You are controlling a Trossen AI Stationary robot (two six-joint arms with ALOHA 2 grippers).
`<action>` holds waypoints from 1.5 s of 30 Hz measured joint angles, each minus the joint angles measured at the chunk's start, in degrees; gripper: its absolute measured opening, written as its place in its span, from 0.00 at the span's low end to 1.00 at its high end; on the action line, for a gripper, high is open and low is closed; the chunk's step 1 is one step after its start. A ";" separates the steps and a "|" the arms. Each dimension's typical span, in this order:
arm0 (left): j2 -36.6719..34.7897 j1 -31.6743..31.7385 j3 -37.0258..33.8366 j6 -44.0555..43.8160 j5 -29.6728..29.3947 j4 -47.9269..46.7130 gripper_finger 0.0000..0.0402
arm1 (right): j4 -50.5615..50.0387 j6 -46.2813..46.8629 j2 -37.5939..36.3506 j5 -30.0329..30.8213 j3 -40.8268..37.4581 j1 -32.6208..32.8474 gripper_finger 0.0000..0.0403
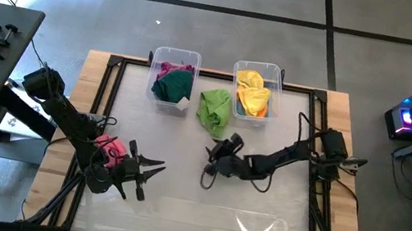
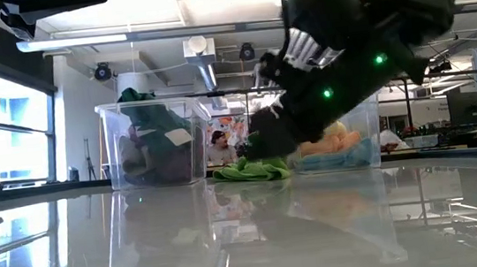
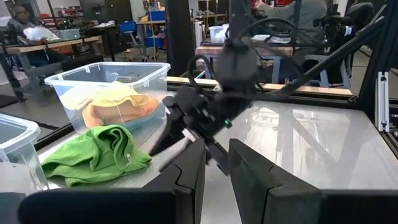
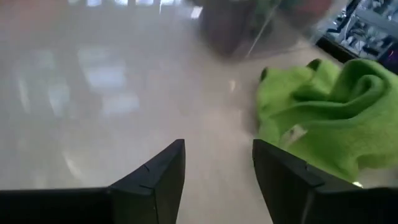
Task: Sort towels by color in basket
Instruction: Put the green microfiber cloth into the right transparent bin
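The light green towel (image 1: pixel 214 108) (image 4: pixel 323 118) lies crumpled on the table in front of two clear bins. The left bin (image 1: pixel 177 54) holds magenta and dark green towels (image 1: pixel 173 84). The right bin (image 1: pixel 276 79) holds yellow and orange towels (image 1: pixel 252 94). A pink towel (image 1: pixel 108 150) lies on the table beside my left arm. My right gripper (image 1: pixel 214 157) (image 4: pixel 217 168) is open, low over the table just near of the green towel, touching nothing. My left gripper (image 1: pixel 154 170) (image 3: pixel 216 165) is open a little and empty, pointing toward the right arm. A light blue towel is also visible in the right bin.
A black frame (image 1: pixel 111 84) runs round the glossy tabletop, with bare surface along the near side (image 1: pixel 239 220). In the low view the right arm (image 2: pixel 345 51) hangs in front of the right bin (image 2: pixel 346 144). People sit at desks in the room beyond the table.
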 joint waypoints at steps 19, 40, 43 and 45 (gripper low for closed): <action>0.00 0.02 0.00 -0.49 0.00 -0.22 0.14 | -11.35 7.52 0.34 -8.34 2.68 -10.40 0.31; 0.00 0.02 -0.02 -0.92 -0.02 -0.15 0.14 | -23.47 -3.32 -13.81 -17.28 2.60 6.08 0.02; 0.00 0.00 -0.02 -0.99 -0.01 -0.15 0.14 | -27.58 -3.32 -18.93 -13.31 2.60 8.09 0.03; 0.00 0.00 -0.02 -0.99 -0.02 -0.16 0.14 | -28.93 -3.33 -21.59 -11.62 2.60 9.01 0.03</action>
